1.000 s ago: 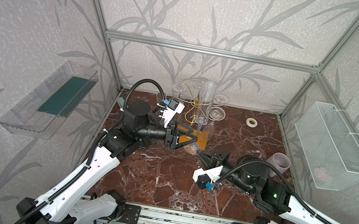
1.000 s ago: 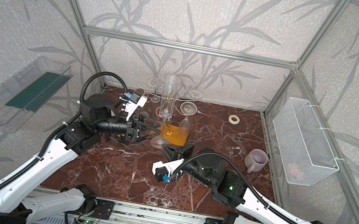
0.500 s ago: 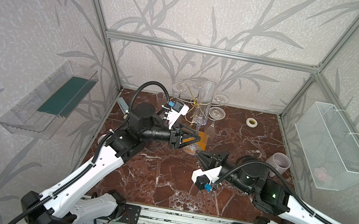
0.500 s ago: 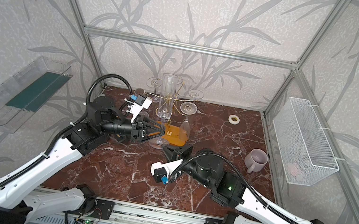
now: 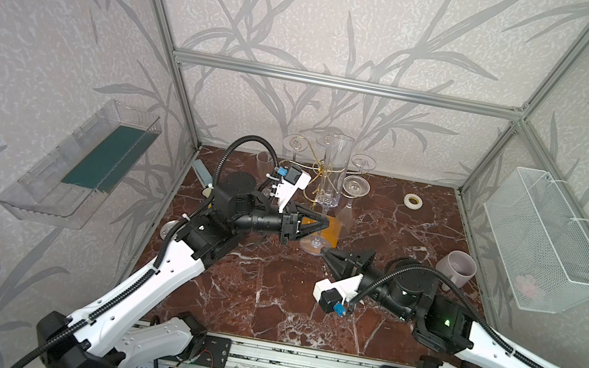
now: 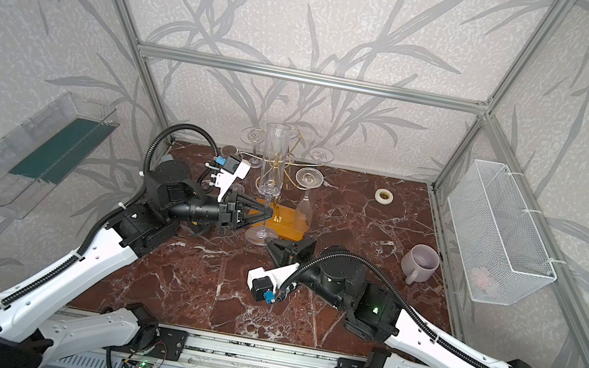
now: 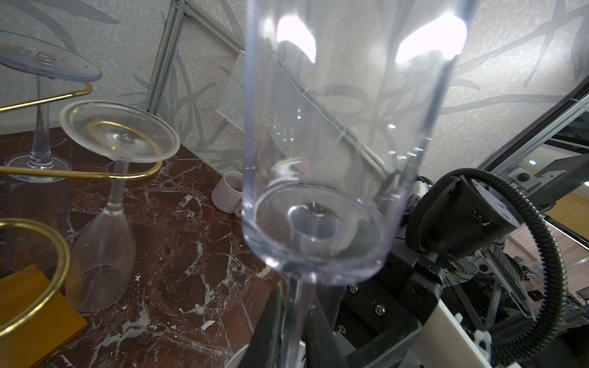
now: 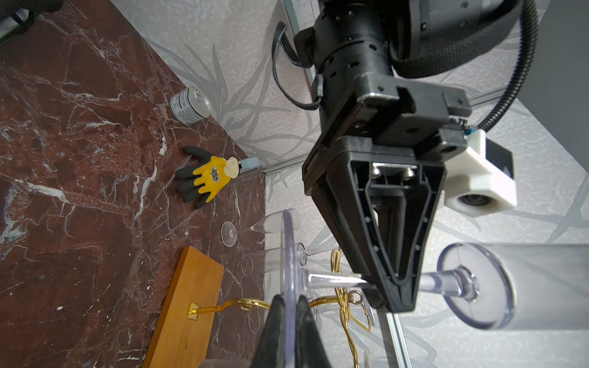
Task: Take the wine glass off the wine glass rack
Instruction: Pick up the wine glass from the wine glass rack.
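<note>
A tall clear wine glass [image 5: 333, 175] [image 6: 274, 161] stands upright just in front of the wine glass rack, clear of its gold wire arms [image 5: 319, 168]. The rack's orange wooden base [image 5: 334, 230] [image 8: 188, 302] lies behind the glass. My right gripper [image 5: 325, 254] [image 8: 288, 318] is shut on the rim of the glass's round foot [image 8: 289, 255]. My left gripper [image 5: 324, 225] [image 7: 294, 334] comes in from the left at mid-stem, its fingers [image 7: 271, 331] pressed against both sides of the stem [image 7: 296, 306]. Other glasses [image 5: 353, 191] hang upside down on the rack.
A pale mug [image 5: 458, 265] stands to the right, a tape roll [image 5: 413, 201] at the back right. A white wire basket [image 5: 544, 241] hangs on the right wall, a clear tray [image 5: 84, 160] on the left wall. A yellow-black glove [image 8: 207, 176] and a can [image 8: 190, 105] lie by the left wall.
My left gripper has moved right to the glass's stem and closed from wide open onto it. The right gripper has kept its hold on the foot, barely moving.
</note>
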Controlling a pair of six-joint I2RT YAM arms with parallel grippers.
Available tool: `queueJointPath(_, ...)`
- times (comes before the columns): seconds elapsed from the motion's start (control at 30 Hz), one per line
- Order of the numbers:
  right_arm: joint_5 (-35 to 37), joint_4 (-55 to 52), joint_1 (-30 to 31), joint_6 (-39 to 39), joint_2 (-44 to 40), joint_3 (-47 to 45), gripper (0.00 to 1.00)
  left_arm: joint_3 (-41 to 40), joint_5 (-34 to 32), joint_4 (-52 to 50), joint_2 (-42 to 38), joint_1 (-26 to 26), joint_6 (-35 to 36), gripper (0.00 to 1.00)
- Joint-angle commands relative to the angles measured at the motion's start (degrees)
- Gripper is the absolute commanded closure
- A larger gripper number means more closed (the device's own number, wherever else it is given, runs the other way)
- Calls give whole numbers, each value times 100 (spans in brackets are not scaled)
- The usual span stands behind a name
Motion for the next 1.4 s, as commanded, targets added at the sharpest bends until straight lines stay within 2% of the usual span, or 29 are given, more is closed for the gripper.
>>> queueJointPath(0.0,51,208,64,-89,-128,-35,100,-77,-67,238,-121,-60,-60,89)
queueJointPath(0.1,12,152,64,-82,-155,-47,100,-113,-186,292,-162,-84,-87,99)
queueJointPath(0.27,30,100,64,-98,-226,-92,100,-227,-490,591,-268,-87,-221,100)
queueJointPath(0.3,36,25,64,-107,-244,-78,94,-245,-582,623,-295,-86,-228,100)
queueJointPath(0.37,-15,-13,68,-107,-324,-104,65,-272,-747,696,-341,-86,-240,100)
queueJointPath(0.43,-113,-63,65,-49,-430,-123,31,-316,-914,764,-402,-86,-235,100)
queueJointPath(0.53,-260,-27,69,124,-618,-140,1,-330,-1261,704,-549,-87,-41,100)
queueJointPath(0.7,-338,918,69,1030,-955,-274,1,-349,-1939,343,-854,-87,793,100)
queueJointPath(0.77,261,1107,65,2335,-913,68,1,-320,-2172,117,-936,-90,1238,100)
queueJointPath(0.83,1016,410,64,3802,-675,940,1,-287,-2410,-38,-1037,-90,1622,100)
queueJointPath(0.9,1032,-19,69,4432,-484,1563,1,-290,-2595,-39,-1154,-106,1956,100)
queueJointPath(1.03,679,352,65,5283,-298,1893,1,-265,-2936,44,-1330,-152,2569,100)
queueJointPath(1.13,837,-302,49,5983,158,2721,1,-228,-3129,45,-1393,-212,2910,100)
queueJointPath(1.37,-51,-191,38,6261,780,3234,1,-242,-3413,-64,-1359,-428,3383,100)
